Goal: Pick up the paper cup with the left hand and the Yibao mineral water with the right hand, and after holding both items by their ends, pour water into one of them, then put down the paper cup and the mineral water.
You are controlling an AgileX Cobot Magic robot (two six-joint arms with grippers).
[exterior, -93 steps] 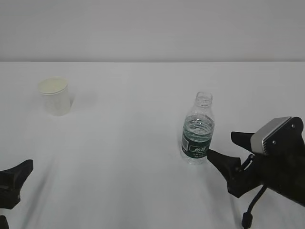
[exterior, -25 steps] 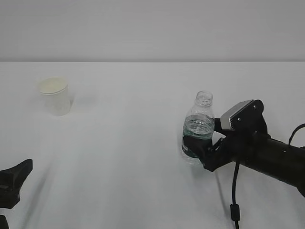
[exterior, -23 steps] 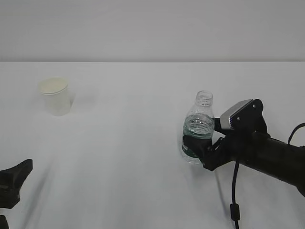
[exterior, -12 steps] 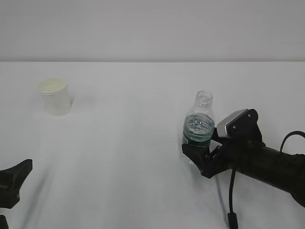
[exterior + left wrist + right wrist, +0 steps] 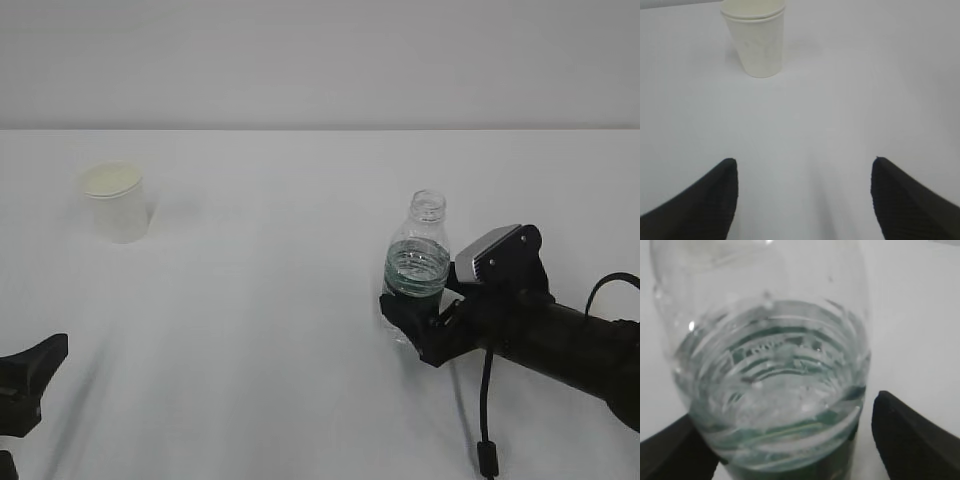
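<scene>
Exterior view — white table (image 5: 260,330), right pincer (image 5: 425,325) open around Yibao mineral water (image 5: 414,270), left pincer (image 5: 802,200) agape

Bright, even light; shadows faint; right wrist view blurred

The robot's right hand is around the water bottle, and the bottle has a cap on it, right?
Not quite. The right hand is around the water bottle, but the bottle has no cap. The exterior view shows its open neck.
</scene>
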